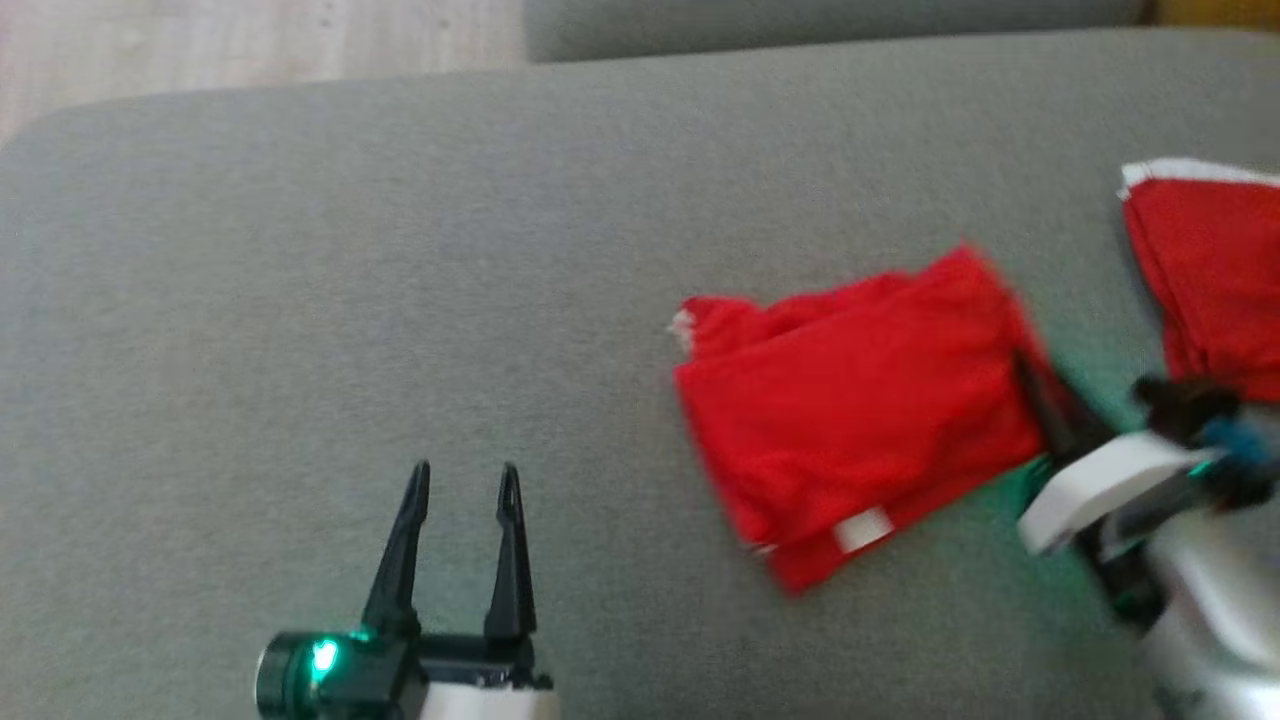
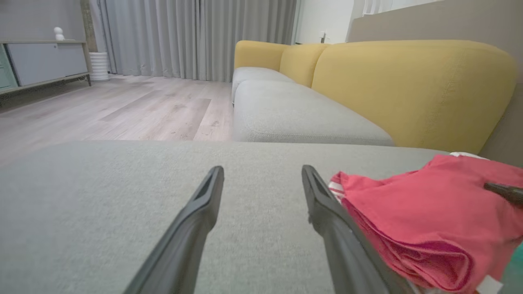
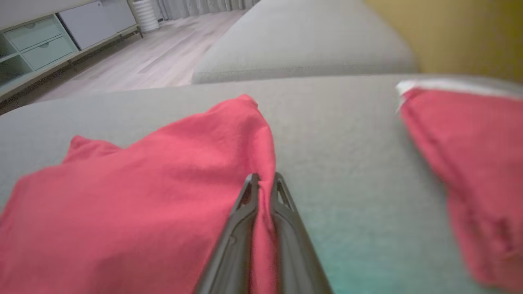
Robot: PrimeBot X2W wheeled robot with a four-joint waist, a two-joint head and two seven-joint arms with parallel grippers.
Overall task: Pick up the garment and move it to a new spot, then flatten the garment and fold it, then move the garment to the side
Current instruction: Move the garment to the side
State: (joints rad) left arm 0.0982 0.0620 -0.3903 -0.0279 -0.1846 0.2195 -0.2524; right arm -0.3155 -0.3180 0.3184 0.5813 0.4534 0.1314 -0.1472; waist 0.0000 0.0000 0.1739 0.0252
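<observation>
Nearest, left of the folded red garment point(image 1: 860, 400), the left gripper point(image 1: 465, 470) holds its fingers spread wide with nothing between them. The garment lies on the grey cushion point(image 1: 400, 250). At the garment's right edge, the right gripper point(image 3: 265, 177) is pinched narrow on a fold of its cloth. Past the garment to the right lies a second red cloth point(image 1: 1215, 280), apart from it. Farther back stands a yellow backrest point(image 2: 408, 90).
</observation>
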